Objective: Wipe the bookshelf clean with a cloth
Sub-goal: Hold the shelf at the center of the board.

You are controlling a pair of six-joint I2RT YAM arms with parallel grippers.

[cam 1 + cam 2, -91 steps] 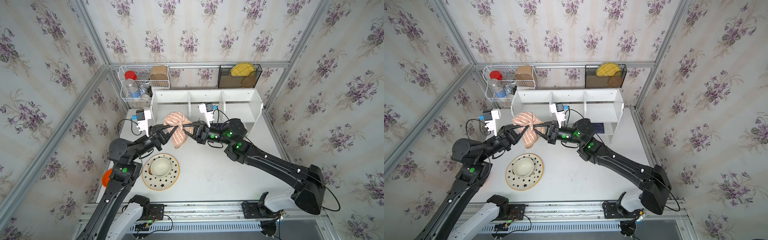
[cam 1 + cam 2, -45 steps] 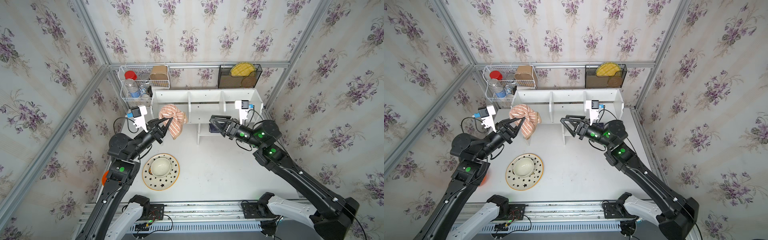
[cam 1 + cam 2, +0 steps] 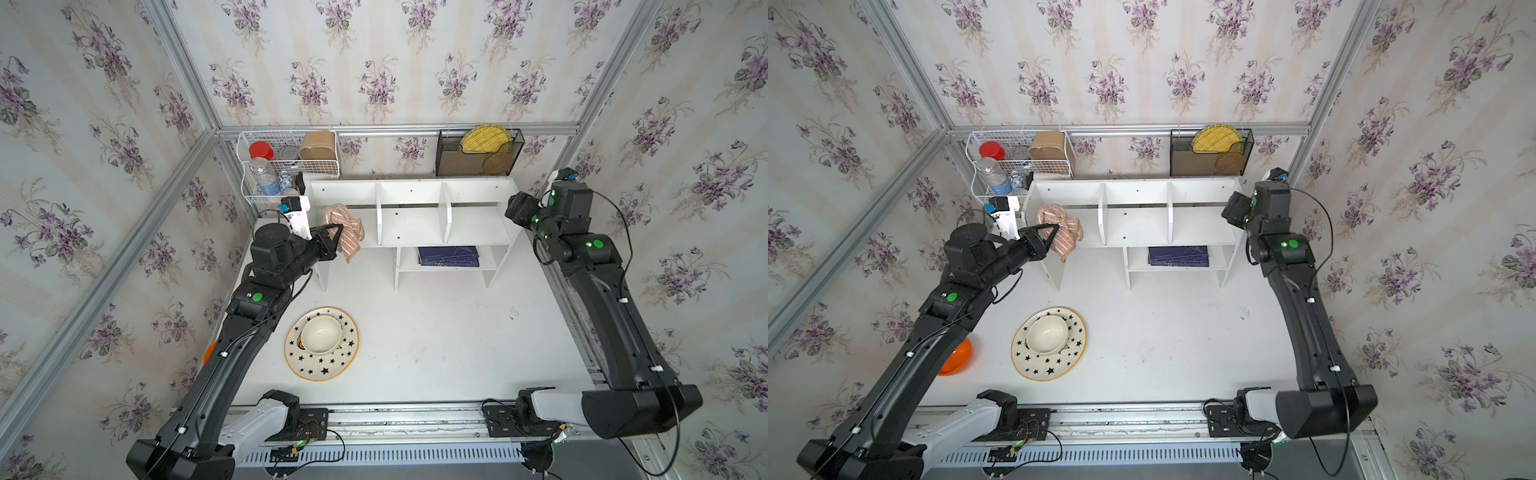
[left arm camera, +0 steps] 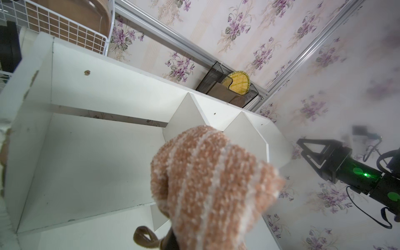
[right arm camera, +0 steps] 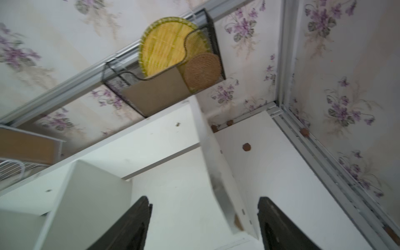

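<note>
Fingers, left gripper (image 3: pixel 337 228): pressed together, pinching the cloth (image 3: pixel 348 232) in its bunched upper part.
Fingers, right gripper (image 5: pixel 204 203): spread wide, with nothing between them.
Right gripper position: just beside the right end of the bookshelf (image 3: pixel 411 228); no contact with it can be seen.
Cloth position: at the bookshelf's left end compartment, gathered over that compartment's floor and front edge. Whether it presses on the board cannot be told.
Cloth long axis: runs from the back of the left end compartment toward the bookshelf's front edge and down past it, so the cloth hangs as a narrow bundle, not spread flat.
Cloth direction: the free lower end points down in front of the bookshelf, and the loop (image 4: pixel 142 238) hangs at that end in the left wrist view.
Bookshelf long axis: runs from the left arm's side to the right arm's side, with the open compartments facing the arms.
Done: the cloth is in the grip and has been brought to the first compartment.
Left, as judged: nearly all the wiping, meaning the middle and right compartments, both dividers and the lower shelf. No surface shows a visible mark of having been wiped.
Lower shelf: holds a flat dark blue book (image 3: pixel 448 255), which covers part of that board.
</note>
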